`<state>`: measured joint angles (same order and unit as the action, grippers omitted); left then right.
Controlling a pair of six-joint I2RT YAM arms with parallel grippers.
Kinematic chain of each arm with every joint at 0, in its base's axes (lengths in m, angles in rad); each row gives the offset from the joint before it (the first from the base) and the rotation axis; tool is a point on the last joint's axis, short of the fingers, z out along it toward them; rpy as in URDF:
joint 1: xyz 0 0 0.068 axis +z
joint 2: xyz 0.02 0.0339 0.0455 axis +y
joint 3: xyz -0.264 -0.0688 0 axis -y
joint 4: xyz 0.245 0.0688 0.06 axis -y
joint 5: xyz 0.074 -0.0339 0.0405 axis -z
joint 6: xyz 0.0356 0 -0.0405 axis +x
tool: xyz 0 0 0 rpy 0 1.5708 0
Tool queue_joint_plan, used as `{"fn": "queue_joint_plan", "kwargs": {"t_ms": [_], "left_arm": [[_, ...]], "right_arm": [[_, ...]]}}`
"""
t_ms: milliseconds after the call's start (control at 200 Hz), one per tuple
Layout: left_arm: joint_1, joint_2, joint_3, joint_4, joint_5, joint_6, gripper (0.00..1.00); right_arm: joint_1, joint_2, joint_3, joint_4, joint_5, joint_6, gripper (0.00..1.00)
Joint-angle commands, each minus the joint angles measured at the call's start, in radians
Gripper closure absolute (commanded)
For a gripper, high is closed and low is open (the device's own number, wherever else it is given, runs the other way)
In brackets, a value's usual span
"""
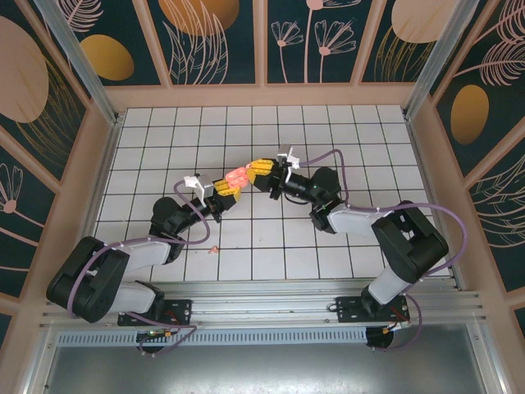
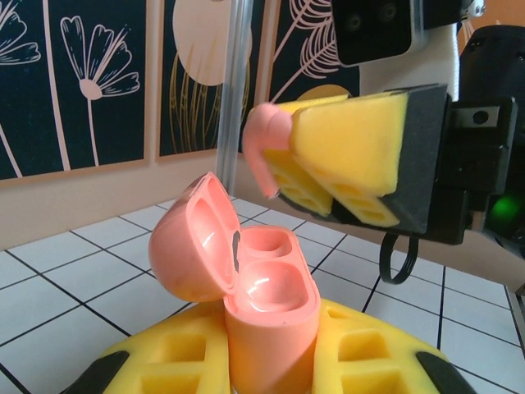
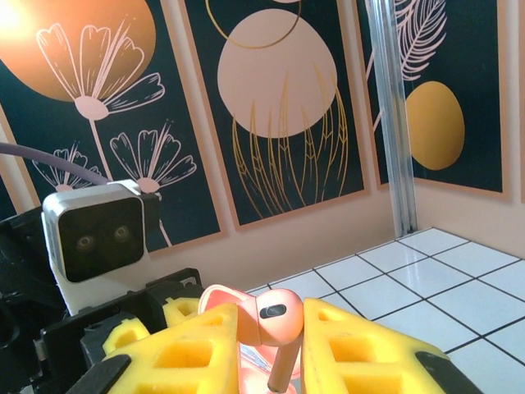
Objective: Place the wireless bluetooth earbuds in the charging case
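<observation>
Left wrist view finds us mid-insertion: our left gripper (image 2: 271, 361) clamps the open case (image 2: 189, 250) upright, our right gripper (image 2: 303, 164) pinches an earbud (image 2: 264, 139) just above its empty wells (image 2: 267, 283), so next, we judge, the stem must drop straight into one.

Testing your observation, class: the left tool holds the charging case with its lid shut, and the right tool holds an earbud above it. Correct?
No: the left wrist view shows the lid open. The left tool holds the charging case, and the right tool holds an earbud above it.
</observation>
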<state>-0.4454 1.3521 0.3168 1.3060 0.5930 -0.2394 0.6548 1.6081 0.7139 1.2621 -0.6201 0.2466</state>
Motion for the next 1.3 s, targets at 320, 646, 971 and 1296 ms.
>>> {"fn": "queue_joint_plan", "kwargs": {"t_ms": [320, 646, 971, 1296], "left_arm": [[-0.005, -0.004, 0.04, 0.058, -0.012, 0.005, 0.86], [-0.006, -0.026, 0.045, 0.052, -0.038, 0.009, 0.86], [-0.006, -0.054, 0.054, 0.032, -0.035, 0.025, 0.85], [-0.006, -0.06, 0.059, -0.02, -0.03, 0.062, 0.85]], "right_arm": [[0.025, 0.041, 0.044, 0.069, -0.003, 0.013, 0.79], [0.026, 0.01, 0.012, -0.008, 0.014, -0.036, 0.79], [0.043, -0.023, 0.024, -0.139, 0.034, -0.127, 0.78], [0.043, -0.055, 0.024, -0.114, 0.006, -0.108, 0.62]]}}
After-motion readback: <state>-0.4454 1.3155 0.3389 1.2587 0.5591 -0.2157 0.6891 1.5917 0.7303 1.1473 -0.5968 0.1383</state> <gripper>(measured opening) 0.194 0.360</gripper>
